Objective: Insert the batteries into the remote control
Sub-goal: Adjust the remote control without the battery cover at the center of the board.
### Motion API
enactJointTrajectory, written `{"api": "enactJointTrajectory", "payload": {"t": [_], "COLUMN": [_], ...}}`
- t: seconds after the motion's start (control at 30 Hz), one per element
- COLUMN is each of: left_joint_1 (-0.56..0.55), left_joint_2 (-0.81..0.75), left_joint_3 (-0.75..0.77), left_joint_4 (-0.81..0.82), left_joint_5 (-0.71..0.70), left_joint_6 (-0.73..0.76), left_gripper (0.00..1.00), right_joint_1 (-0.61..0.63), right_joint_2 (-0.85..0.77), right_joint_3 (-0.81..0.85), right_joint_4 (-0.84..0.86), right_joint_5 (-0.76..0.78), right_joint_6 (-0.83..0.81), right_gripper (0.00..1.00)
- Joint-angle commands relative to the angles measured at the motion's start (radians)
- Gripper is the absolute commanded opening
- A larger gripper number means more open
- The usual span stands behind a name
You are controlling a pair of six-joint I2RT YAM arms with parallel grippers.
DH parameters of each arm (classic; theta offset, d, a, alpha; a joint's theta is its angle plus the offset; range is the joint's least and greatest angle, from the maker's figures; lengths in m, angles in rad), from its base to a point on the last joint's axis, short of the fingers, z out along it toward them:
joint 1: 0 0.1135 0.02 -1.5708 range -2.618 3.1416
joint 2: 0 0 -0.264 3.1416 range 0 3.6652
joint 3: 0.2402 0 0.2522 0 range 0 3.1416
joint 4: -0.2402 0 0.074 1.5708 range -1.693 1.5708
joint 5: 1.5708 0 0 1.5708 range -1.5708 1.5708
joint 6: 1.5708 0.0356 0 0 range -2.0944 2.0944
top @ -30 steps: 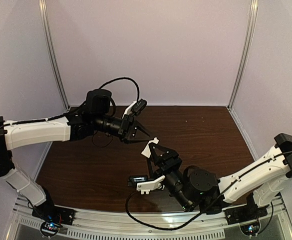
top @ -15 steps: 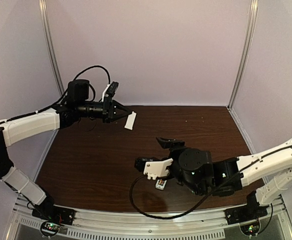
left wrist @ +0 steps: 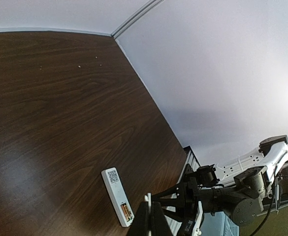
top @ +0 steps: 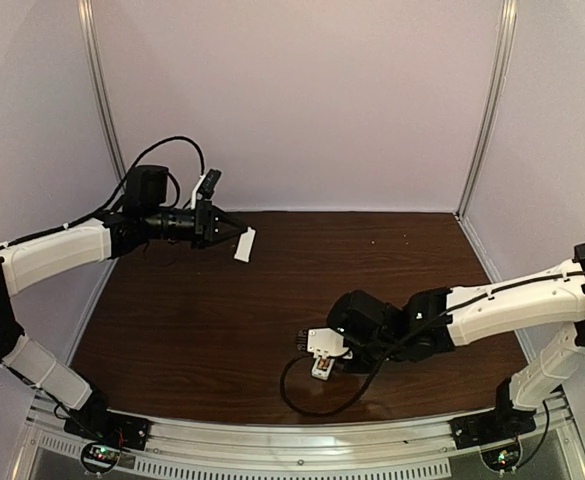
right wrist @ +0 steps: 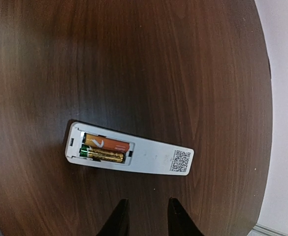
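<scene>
White remote control [right wrist: 151, 158], orange-and-gold batteries [right wrist: 107, 144]

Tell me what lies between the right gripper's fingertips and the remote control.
Only bare brown table. The right wrist view shows nothing between the right gripper and the remote control, which lies with its battery bay facing up.

A dark brown wood-grain tabletop [top: 192, 310], closed in by pale lilac wall panels [top: 302, 100] with slim silver corner posts [top: 487, 110]; a ribbed metal rail [top: 202, 445] edges the near side.
</scene>
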Motion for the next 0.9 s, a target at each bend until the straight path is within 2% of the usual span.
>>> {"api": "enactJointTrajectory", "payload": {"t": [0.0, 0.2, 0.33, 0.5, 0.6, 0.87], "left_joint_1": [0.024, 0.039, 0.048, 0.057, 0.064, 0.073], "left_joint_2": [-0.031, -0.045, -0.044, -0.044, -0.052, -0.048], "left_joint_3": [-0.018, -0.021, -0.027, -0.060, -0.090, -0.095], "left_joint_4": [-0.010, -0.019, -0.025, 0.006, 0.056, 0.053], "left_joint_5": [-0.020, -0.026, -0.024, -0.019, -0.007, 0.006], "left_joint_6": [0.036, 0.043, 0.055, 0.055, 0.039, 0.054], "left_gripper": [0.00, 0.00, 0.00, 0.00, 0.00, 0.00], "right_joint_1": [-0.058, -0.106, -0.123, -0.133, -0.134, -0.137], "right_joint_2": [0.046, 0.150, 0.181, 0.238, 0.262, 0.328], "right_joint_3": [0.032, 0.049, 0.048, 0.080, 0.087, 0.148], "right_joint_4": [-0.096, -0.116, -0.092, -0.085, -0.045, 0.034], "right_joint_5": [-0.165, -0.291, -0.351, -0.346, -0.325, -0.313], "right_joint_6": [0.093, 0.125, 0.134, 0.137, 0.142, 0.135], "right_gripper": [0.23, 0.16, 0.15, 0.15, 0.19, 0.23]}}
